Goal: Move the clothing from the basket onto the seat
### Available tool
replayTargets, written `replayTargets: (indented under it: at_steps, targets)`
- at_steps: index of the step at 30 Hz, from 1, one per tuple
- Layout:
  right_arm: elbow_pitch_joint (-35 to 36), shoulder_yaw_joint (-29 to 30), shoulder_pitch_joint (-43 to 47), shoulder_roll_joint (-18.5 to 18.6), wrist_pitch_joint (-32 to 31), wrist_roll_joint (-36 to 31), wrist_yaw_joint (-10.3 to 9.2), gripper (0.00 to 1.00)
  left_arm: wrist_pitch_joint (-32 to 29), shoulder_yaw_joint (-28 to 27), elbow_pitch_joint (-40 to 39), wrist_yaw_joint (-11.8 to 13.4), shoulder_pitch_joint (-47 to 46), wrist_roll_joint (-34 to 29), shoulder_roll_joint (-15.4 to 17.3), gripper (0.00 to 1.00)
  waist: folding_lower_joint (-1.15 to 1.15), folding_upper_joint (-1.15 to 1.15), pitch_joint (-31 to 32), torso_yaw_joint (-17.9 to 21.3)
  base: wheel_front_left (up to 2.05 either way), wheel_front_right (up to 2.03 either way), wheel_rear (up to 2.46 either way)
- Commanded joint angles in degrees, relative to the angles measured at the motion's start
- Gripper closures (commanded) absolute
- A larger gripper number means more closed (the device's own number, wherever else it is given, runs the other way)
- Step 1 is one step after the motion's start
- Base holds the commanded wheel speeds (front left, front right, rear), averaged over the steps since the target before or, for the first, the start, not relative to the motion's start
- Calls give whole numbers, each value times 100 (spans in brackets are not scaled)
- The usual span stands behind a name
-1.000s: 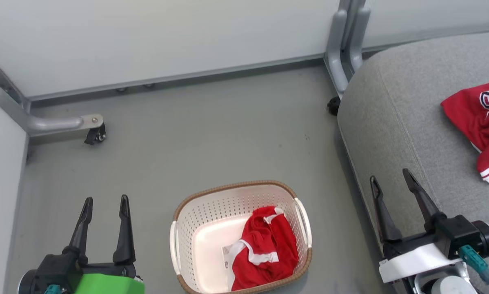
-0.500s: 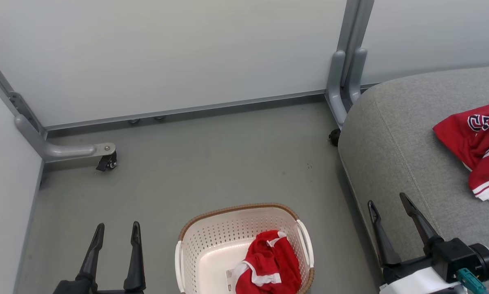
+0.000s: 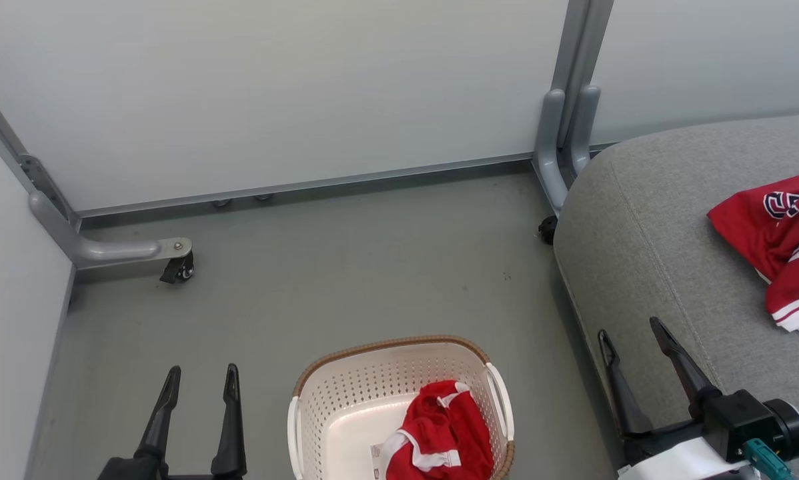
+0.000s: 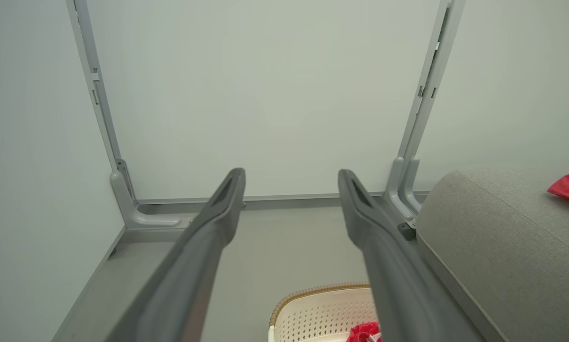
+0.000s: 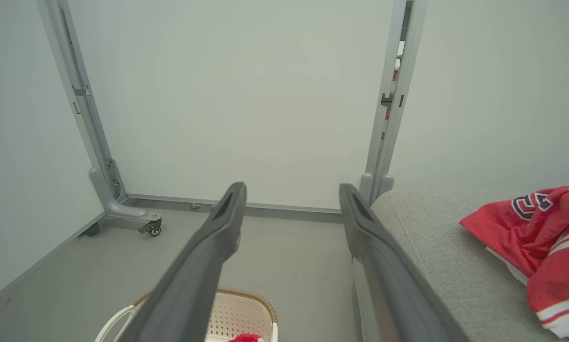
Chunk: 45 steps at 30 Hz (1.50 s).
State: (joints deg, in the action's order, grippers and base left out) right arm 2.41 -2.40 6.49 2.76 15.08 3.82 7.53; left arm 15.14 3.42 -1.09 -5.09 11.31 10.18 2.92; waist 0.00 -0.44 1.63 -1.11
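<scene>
We have both arms hanging idle. Our left gripper (image 3: 202, 370) sits low, to the left of the cream-white perforated plastic laundry basket (image 3: 386, 343) with its brown woven-look rim. Its two long dark fingers are spread wide with nothing between them. Our right gripper (image 3: 629, 328) hangs by the left edge of the large grey fabric-upholstered seat (image 3: 639, 253), fingers likewise parted and empty. Neither touches cloth.

Now the clothing. One crumpled red jersey with white trim (image 3: 443, 433) lies in the basket, bunched against its right-hand wall, the side nearest the seat. A second red jersey with white stripes and dark lettering (image 3: 776, 227) lies spread on the seat, well apart from the basket. We judge the job partway done: one piece on the seat, one to fetch.

Why this pose? With jaws wide and arms flanking the basket above the grey floor (image 3: 373, 267), we look ready to reach down into it. The right gripper is nearer the seat, but the left seems the one to go in. The heap is soft and will sag when lifted, so a pinch on a thick fold should hold best.
</scene>
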Motion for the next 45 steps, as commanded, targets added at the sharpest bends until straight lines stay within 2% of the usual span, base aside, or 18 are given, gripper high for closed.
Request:
replayTargets:
  at_steps: [1,19,23,27,30,34,40,45]
  targets:
    - [-12,-5,39,23,14,17,-8,0,0,0,17,1,21,-29,-3,0,0,44,0,-9,0,0,0]
    - [-23,68,31,24,14,42,-8,0,0,125,167,-39,-65,22,-4,0,0,44,-218,-45,0,0,0]
    - [7,200,-153,23,14,144,-8,0,1,227,440,-137,-353,31,-3,0,0,44,-627,-37,0,0,0]
    - [128,295,-523,24,14,88,-8,0,0,449,844,-230,-865,86,-2,0,0,44,-1351,-41,0,0,0]
    - [276,364,-904,23,14,30,-8,0,0,1073,1203,-244,-1509,263,216,0,0,44,-2056,-34,0,0,0]
    - [378,334,-1376,22,14,-106,-8,0,1,2106,1836,-243,-2433,718,725,0,0,44,-2824,63,0,0,0]
    - [587,367,-1885,21,14,5,-8,0,1,3640,2600,-244,-3802,1089,1428,0,0,44,-3697,354,0,0,0]
    - [767,283,-2177,22,14,99,-8,0,1,4842,3086,-240,-4907,1199,1827,0,0,44,-4325,615,0,0,0]
